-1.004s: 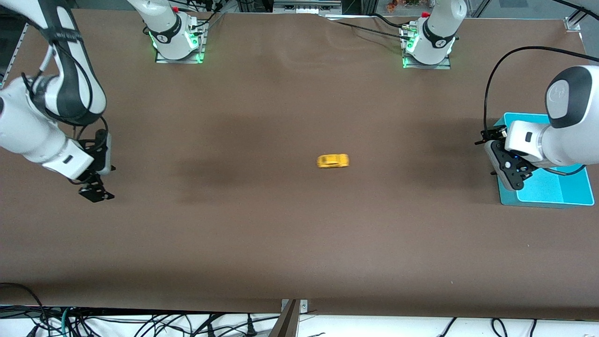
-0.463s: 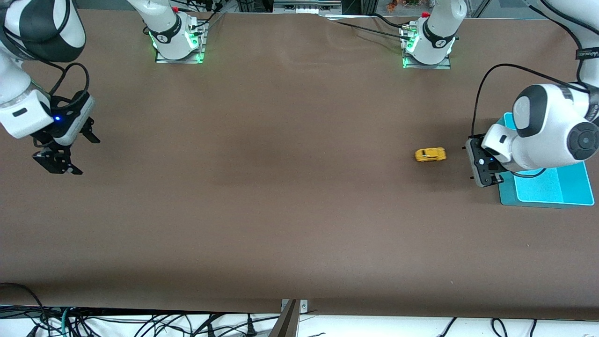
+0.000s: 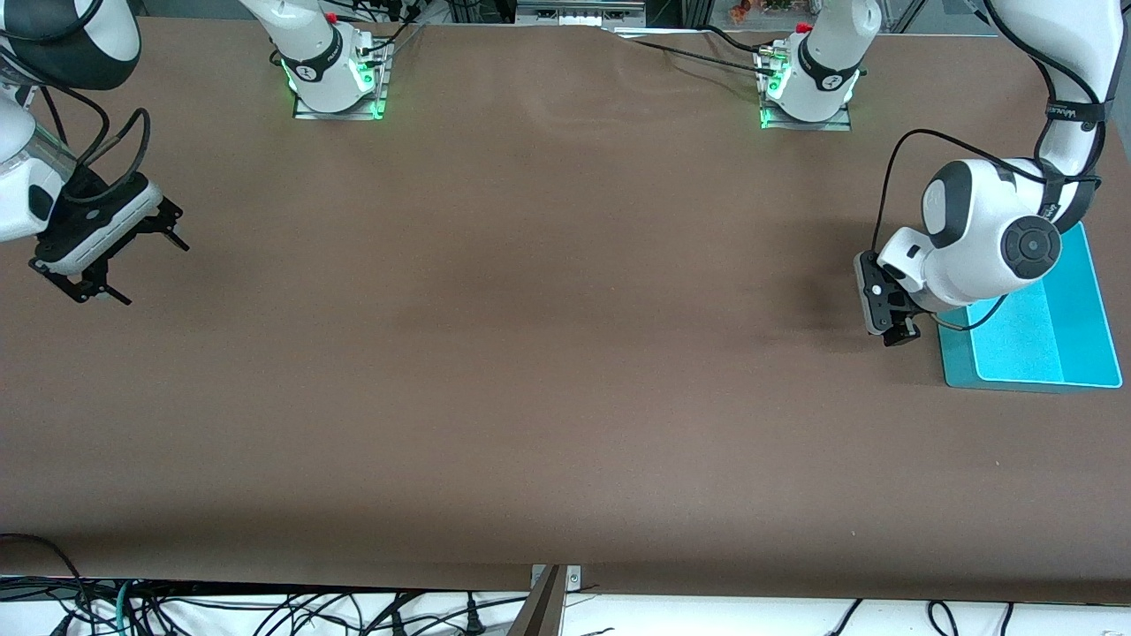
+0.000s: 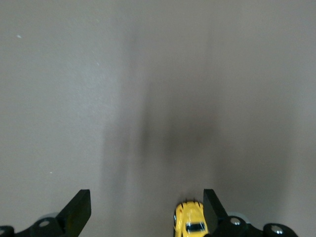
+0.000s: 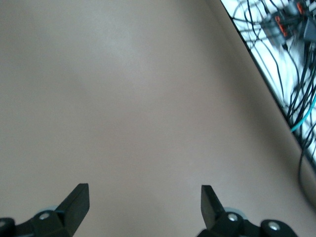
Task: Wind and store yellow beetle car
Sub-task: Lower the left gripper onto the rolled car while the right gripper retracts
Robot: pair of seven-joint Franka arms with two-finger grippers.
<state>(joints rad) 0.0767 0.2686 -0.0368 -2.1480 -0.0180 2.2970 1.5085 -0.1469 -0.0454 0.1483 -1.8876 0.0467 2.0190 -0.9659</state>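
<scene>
The yellow beetle car (image 4: 190,224) shows only in the left wrist view, on the brown table between my left gripper's open fingers, close against one finger (image 4: 213,210). In the front view the car is hidden under my left gripper (image 3: 888,314), which hangs low over the table beside the teal tray (image 3: 1074,291). In its own view my left gripper (image 4: 145,207) is open, not closed on the car. My right gripper (image 3: 141,272) is open and empty over the right arm's end of the table; it also shows in its own view (image 5: 143,202).
The teal tray lies at the left arm's end of the table, with nothing visible in it. The table edge and loose cables (image 5: 291,59) show in the right wrist view. Both arm bases (image 3: 336,71) stand along the table's top edge in the front view.
The car has rolled from mid-table toward the left arm's end and now sits between my left gripper's fingers. My left gripper shifted toward it. My right gripper drew back toward its table end.
</scene>
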